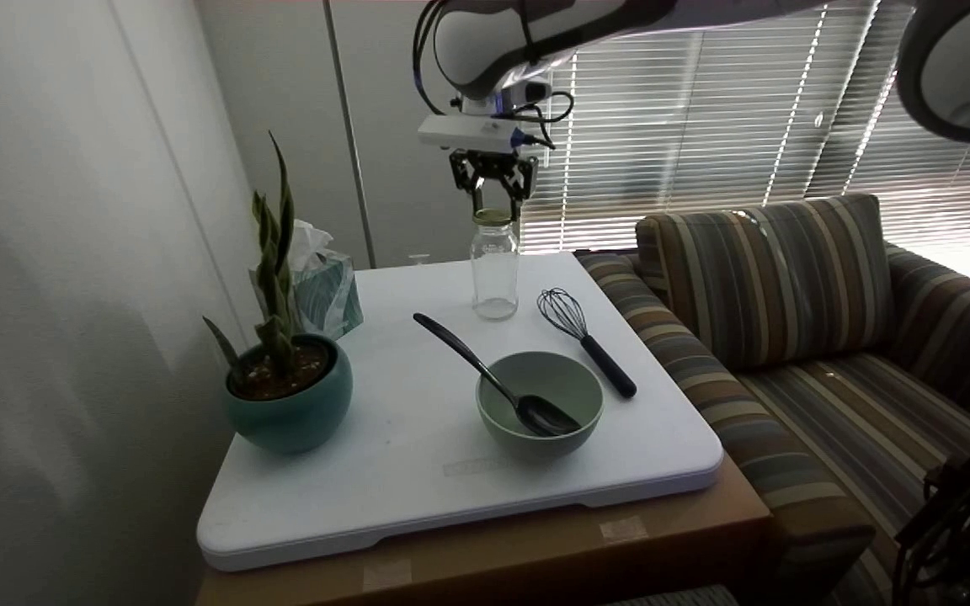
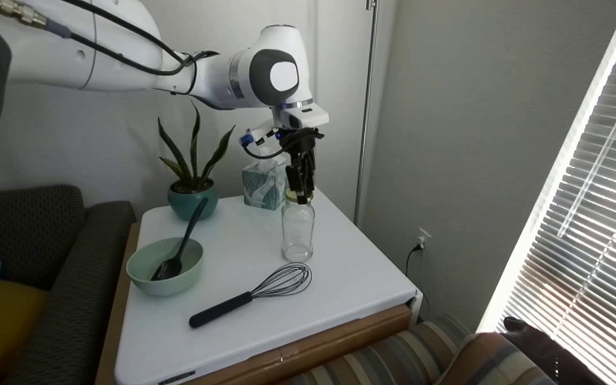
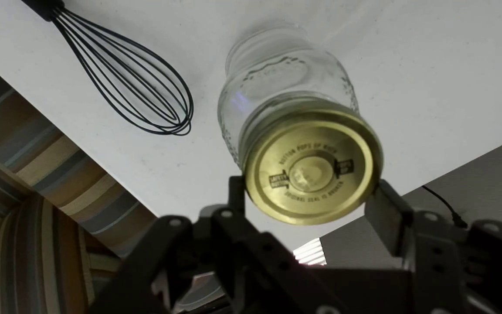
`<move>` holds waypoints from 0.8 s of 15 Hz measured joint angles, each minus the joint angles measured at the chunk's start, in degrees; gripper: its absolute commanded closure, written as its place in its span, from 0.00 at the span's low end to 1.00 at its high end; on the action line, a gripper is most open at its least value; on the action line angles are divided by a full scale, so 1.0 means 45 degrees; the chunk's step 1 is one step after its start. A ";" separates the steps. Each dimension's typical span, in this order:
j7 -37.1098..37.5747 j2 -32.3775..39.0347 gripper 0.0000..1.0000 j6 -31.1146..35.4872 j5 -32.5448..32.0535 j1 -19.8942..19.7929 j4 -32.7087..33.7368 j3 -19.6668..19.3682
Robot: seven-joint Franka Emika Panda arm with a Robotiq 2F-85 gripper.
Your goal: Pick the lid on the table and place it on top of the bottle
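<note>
The clear glass bottle stands upright on the white table, also seen in an exterior view and in the wrist view. The gold lid is at the bottle's mouth, face up; it also shows in both exterior views. I cannot tell whether it is fully seated. My gripper points down over the bottle, with one fingertip against each side of the lid's rim. It shows above the bottle in both exterior views.
A black whisk lies beside the bottle. A green bowl with a black spoon stands nearer the front. A potted plant and a tissue box stand along the wall. A striped armchair borders the white table.
</note>
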 measured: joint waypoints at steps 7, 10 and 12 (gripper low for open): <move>-0.0001 0.0042 0.55 -0.0369 -0.0202 0.0000 -0.0009 -0.0052; -0.0002 0.0061 0.55 -0.0516 -0.0268 0.0001 0.0002 -0.0062; -0.0008 0.0060 0.55 -0.0559 -0.0286 0.0010 0.0005 -0.0062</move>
